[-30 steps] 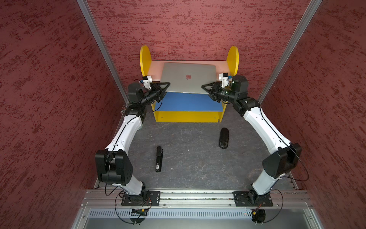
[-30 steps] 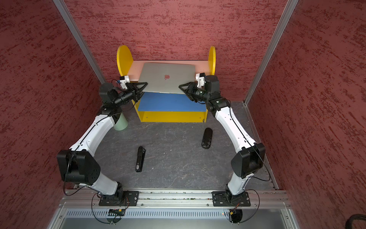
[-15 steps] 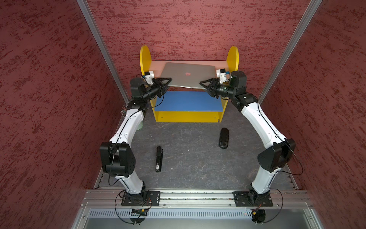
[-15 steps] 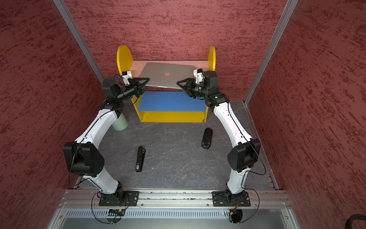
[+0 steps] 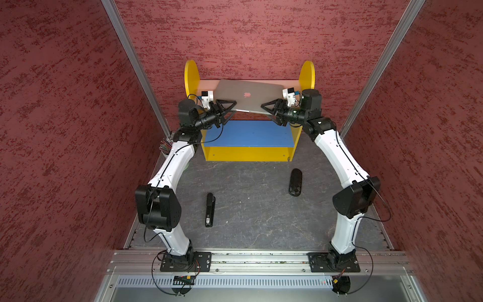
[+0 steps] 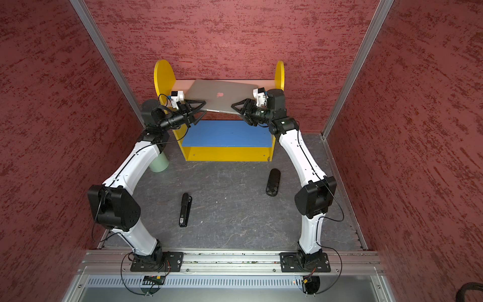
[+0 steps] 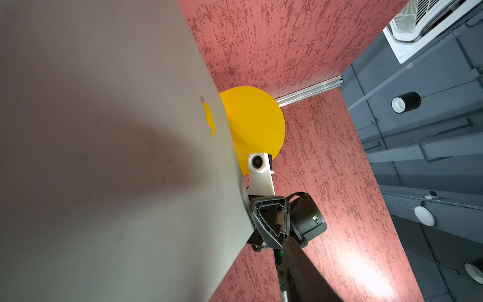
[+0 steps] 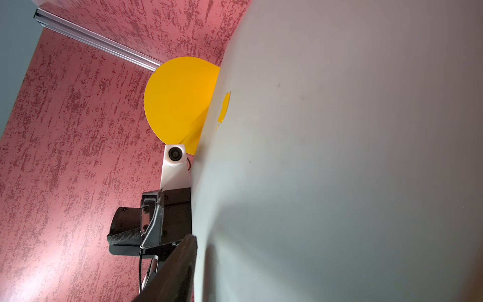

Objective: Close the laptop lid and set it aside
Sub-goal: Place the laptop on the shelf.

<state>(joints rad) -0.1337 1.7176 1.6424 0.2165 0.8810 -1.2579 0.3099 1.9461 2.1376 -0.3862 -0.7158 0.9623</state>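
Okay, the laptop [image 5: 248, 91] is closed, laptop lid [image 6: 222, 90] flat down with the logo up. It sits high at the back of the desk [image 5: 248, 188], over the pink upper tier [image 5: 206, 85] of the yellow shelf unit [image 5: 248, 154], between the two round yellow side panels [image 5: 191, 75], slightly skewed. Its near edge hangs out over the blue lower step [image 5: 248, 133]. From above I can't tell whether the base rests on the pink tier or is being carried. The left end effector [image 5: 231, 108] straddles the near left corner and the right end effector [image 5: 266, 111] the near right corner, each with one finger above the lid and one below the base. The jaws are parted around the edge, but I cannot tell whether they pinch it or have let go. Both wrist views are mostly silver lid, no help there. The step in hand looks like put-down and release. To do it well, seat the base fully on the tier before letting go and free both sides together so it doesn't twist. Then draw each end effector straight out sideways and level, so the lower fingers don't hook the base and drag it off the tier. Risk: the overhanging near edge tips down if one side goes first. The black bar [image 5: 210, 209] and dark oval thing [image 5: 295, 181] lie well apart on the desk, not in the way.
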